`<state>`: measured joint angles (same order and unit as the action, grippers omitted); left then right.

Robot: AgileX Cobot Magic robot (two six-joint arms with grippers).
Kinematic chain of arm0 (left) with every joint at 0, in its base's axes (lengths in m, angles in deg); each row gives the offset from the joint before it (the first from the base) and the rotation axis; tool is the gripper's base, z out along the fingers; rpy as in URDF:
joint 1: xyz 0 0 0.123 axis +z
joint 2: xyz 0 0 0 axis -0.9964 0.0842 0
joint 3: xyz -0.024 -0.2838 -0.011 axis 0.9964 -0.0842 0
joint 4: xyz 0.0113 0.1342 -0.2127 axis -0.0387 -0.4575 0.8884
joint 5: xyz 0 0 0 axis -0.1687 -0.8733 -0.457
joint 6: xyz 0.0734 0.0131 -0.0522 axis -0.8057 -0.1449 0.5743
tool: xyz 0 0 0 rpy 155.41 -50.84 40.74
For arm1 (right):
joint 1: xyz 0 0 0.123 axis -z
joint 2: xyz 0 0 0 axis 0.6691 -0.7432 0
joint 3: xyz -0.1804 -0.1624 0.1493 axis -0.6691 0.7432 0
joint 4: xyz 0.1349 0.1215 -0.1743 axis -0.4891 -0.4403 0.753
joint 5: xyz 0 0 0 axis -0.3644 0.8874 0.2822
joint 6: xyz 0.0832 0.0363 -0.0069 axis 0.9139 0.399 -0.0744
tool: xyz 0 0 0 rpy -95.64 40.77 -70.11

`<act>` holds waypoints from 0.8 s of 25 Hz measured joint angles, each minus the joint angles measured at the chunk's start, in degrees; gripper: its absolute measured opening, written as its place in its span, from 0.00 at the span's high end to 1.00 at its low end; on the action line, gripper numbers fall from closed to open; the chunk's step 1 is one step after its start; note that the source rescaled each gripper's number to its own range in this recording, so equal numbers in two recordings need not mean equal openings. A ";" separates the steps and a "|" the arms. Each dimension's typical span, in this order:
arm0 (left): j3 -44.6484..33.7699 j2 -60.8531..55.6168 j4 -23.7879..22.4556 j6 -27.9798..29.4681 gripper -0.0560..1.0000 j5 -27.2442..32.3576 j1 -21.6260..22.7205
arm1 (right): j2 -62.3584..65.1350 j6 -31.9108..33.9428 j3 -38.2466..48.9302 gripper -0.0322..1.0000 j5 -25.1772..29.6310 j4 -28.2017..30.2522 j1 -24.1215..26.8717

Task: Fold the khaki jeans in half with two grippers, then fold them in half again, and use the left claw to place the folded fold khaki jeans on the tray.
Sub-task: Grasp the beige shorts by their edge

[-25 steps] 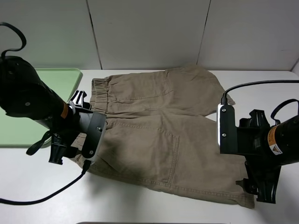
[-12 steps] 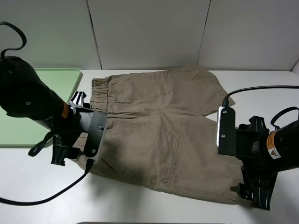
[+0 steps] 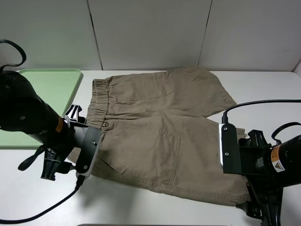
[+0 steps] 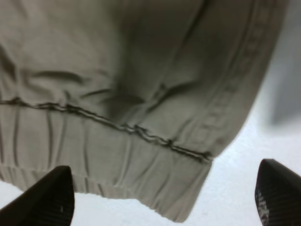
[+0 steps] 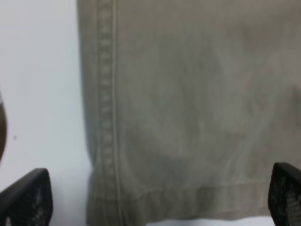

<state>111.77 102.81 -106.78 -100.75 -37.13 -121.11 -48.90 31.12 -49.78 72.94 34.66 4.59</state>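
Observation:
The khaki jeans [image 3: 160,122] lie spread flat on the white table, waistband toward the left and legs toward the right. My left gripper [image 3: 61,143] hangs open over the waistband's near-left corner. In the left wrist view that gathered corner of the jeans [image 4: 117,70] lies between the spread fingertips of the left gripper [image 4: 162,200]. My right gripper [image 3: 261,176] stands open over the near-right hem corner. The stitched hem of the jeans [image 5: 188,94] sits between the fingertips of the right gripper [image 5: 155,197]. The mint-green tray [image 3: 56,75] rests at the far left, partly hidden by the left arm.
Bare white table [image 3: 263,89] lies to the right of the jeans and along the front edge. A black cable [image 3: 37,216] trails from the left arm across the table's front left. Grey wall panels close off the back.
Both arms have moved toward the table's front edge, the left one also slightly leftward. Both grippers stay open and the jeans have not moved.

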 joint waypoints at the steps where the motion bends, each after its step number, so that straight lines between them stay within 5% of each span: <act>1: -0.35 0.00 0.00 -0.59 0.24 0.00 0.00 | 0.00 0.00 0.00 0.00 -0.36 -0.05 0.00; 20: -1.68 6.61 0.00 -2.11 0.24 -8.74 0.00 | -1.66 1.72 1.96 0.00 -4.76 2.42 0.00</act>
<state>110.09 109.42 -106.78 -102.85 -45.87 -121.11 -50.56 32.84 -47.82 68.18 37.08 4.59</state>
